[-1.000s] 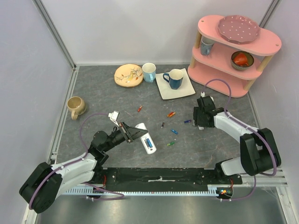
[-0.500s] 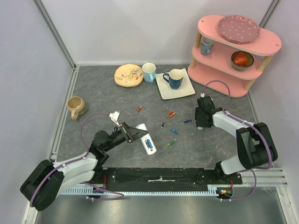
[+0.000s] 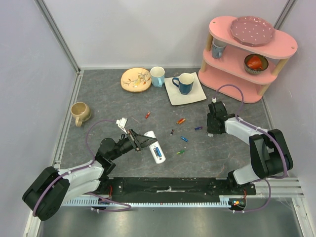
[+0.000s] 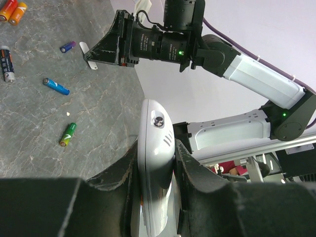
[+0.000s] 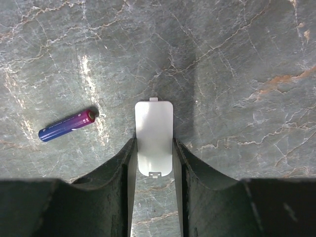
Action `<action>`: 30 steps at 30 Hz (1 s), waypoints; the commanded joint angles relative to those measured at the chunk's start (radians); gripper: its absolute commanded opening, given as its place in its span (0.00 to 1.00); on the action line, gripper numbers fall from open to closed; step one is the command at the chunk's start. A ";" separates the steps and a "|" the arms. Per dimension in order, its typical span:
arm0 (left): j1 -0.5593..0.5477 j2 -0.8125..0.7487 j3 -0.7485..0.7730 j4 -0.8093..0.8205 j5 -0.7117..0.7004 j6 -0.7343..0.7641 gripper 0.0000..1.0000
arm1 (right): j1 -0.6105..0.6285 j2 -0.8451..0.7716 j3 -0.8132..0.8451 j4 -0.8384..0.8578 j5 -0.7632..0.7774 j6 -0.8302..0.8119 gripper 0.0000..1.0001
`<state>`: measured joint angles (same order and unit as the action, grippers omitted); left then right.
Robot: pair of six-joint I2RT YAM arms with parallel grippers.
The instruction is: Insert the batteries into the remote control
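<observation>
My left gripper (image 3: 144,138) is shut on the upper end of the white remote control (image 3: 157,152), whose recess faces up with something blue in it. In the left wrist view the remote (image 4: 155,133) sits between my fingers (image 4: 195,170). My right gripper (image 3: 212,131) is closing on the small white cover piece (image 5: 154,129), low over the table. Loose batteries lie between the arms: red (image 3: 147,115), orange (image 3: 181,120), dark (image 3: 172,132), blue (image 3: 183,139), green (image 3: 180,152) and purple (image 3: 198,129). The purple battery (image 5: 67,125) lies just left of the cover.
A tan mug (image 3: 80,113) stands at the left. A patterned plate (image 3: 136,79), a light blue mug (image 3: 157,76) and a white tray (image 3: 173,94) with a dark blue mug stand at the back. A pink shelf (image 3: 249,54) fills the back right corner.
My right gripper has come down slightly and begun to close on the cover. The left arm and the remote have barely moved. The batteries lie where they were.
</observation>
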<state>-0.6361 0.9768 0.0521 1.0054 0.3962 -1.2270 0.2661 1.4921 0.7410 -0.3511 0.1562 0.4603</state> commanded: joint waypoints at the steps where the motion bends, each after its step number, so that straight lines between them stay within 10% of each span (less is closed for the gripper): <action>1: 0.000 -0.006 -0.012 0.076 0.013 -0.002 0.02 | -0.004 0.042 -0.015 -0.002 -0.018 0.006 0.36; 19: 0.000 0.000 0.055 0.027 0.000 0.015 0.02 | 0.036 -0.288 -0.009 -0.134 -0.072 0.043 0.23; 30: -0.004 0.154 0.150 0.099 -0.008 -0.011 0.02 | 0.289 -0.544 0.153 -0.373 -0.155 0.054 0.00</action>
<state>-0.6361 1.0832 0.1558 1.0065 0.3954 -1.2274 0.4797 0.9836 0.7883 -0.5838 0.0418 0.5060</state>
